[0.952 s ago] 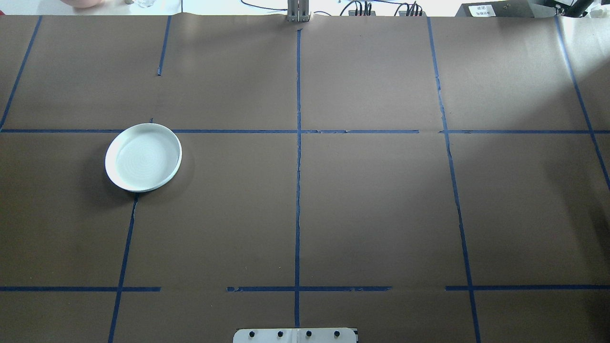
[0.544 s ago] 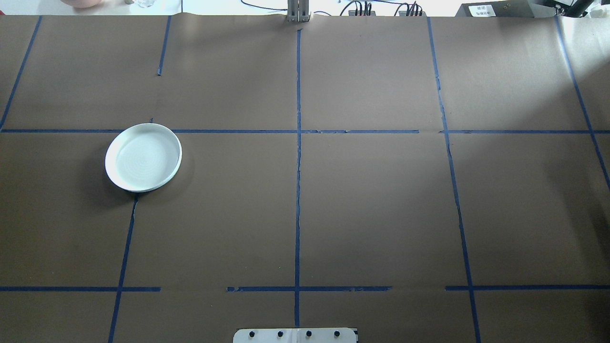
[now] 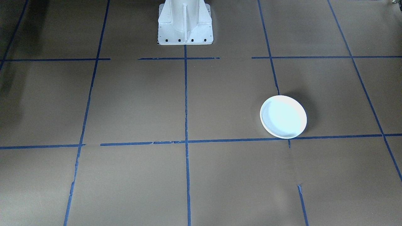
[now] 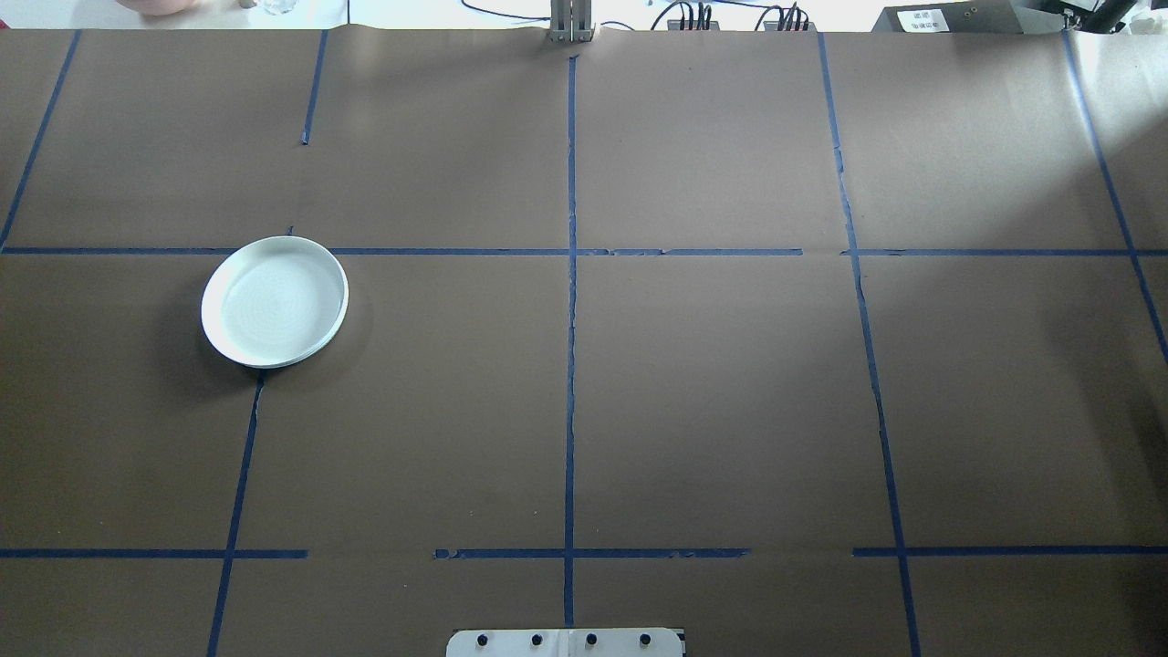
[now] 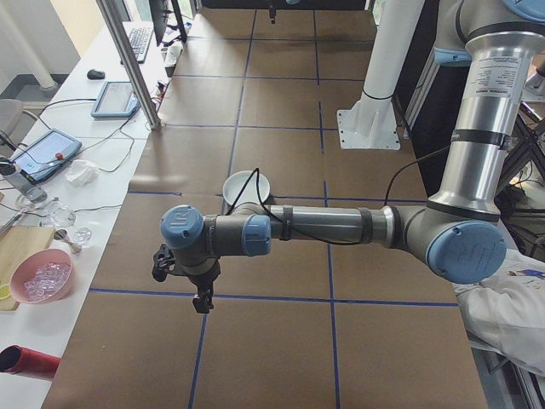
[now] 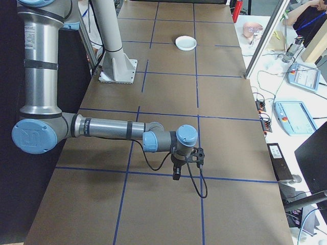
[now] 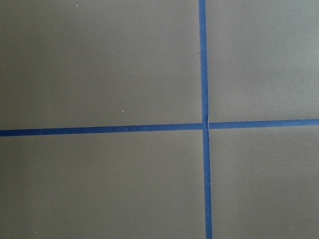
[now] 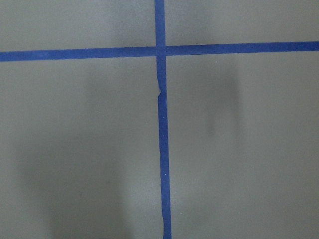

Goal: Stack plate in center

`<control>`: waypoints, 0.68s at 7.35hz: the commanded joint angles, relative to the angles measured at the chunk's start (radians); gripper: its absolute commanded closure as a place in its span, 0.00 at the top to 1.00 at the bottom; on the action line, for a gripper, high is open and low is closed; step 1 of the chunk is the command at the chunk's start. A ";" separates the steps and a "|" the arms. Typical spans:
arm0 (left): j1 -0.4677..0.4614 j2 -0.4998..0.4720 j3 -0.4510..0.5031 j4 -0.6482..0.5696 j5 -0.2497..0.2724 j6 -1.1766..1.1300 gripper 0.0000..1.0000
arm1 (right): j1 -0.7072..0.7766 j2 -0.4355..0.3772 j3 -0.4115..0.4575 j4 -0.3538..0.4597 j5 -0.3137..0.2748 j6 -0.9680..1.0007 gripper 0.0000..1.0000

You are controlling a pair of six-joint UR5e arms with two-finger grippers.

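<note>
pink bowl | two tablets | red cylinder | keyboard

One plate lies on the worktop, left of centre in the overhead frame. Two arms show in the side views, one from the right edge, one from the left edge. On the side desks lie two tablets and one pink bowl.
</note>
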 commanded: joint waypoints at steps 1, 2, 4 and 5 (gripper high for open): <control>-0.002 0.014 0.000 -0.030 -0.002 0.004 1.00 | 0.000 0.000 0.000 0.000 0.000 0.000 1.00; -0.003 0.019 -0.003 -0.035 -0.003 0.004 1.00 | 0.002 0.000 0.000 0.000 0.000 0.000 1.00; -0.003 0.010 -0.008 -0.044 -0.002 0.004 1.00 | 0.000 0.000 0.000 0.000 0.000 0.000 1.00; -0.003 0.019 -0.008 -0.068 -0.002 0.004 1.00 | 0.000 0.000 0.000 0.000 0.000 0.000 1.00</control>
